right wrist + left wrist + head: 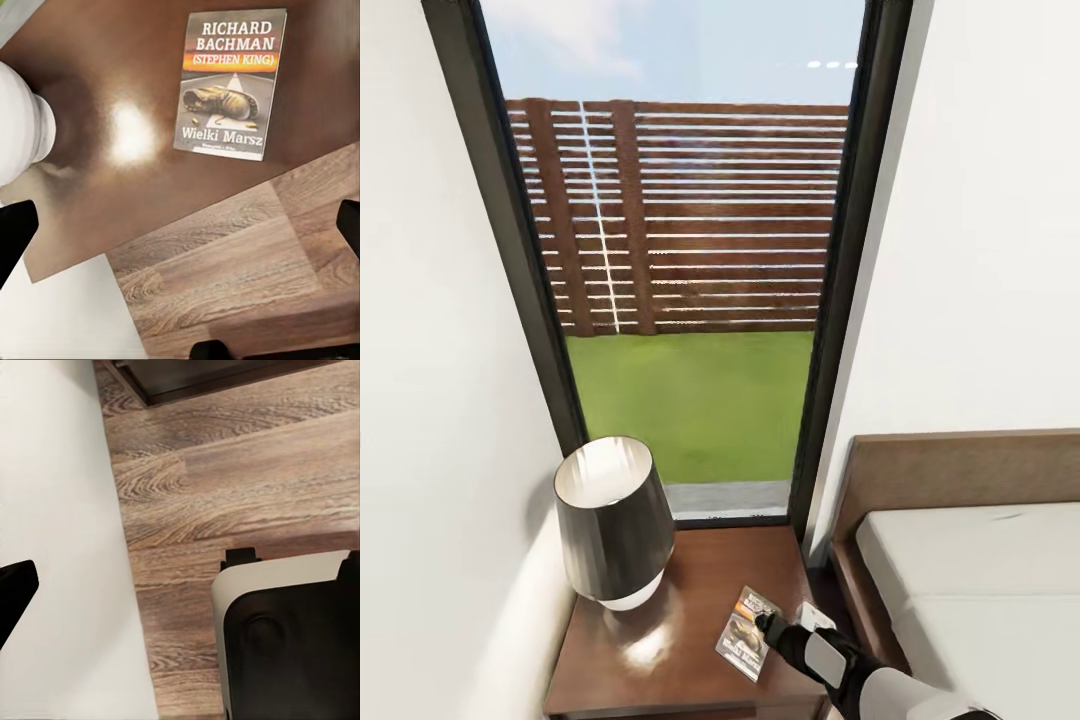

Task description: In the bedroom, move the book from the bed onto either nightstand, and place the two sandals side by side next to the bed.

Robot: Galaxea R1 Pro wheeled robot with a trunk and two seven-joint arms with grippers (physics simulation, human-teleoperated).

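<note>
White walls (980,250), tall window (690,250)

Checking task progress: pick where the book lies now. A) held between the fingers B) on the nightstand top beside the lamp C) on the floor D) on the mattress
B: the book lies flat on the glossy nightstand, near the lamp, with nothing gripping it.

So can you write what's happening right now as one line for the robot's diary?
book: flat on nightstand, released | right gripper: open above it | lamp: beside book | bed: right of nightstand | sandals: still to do
</note>
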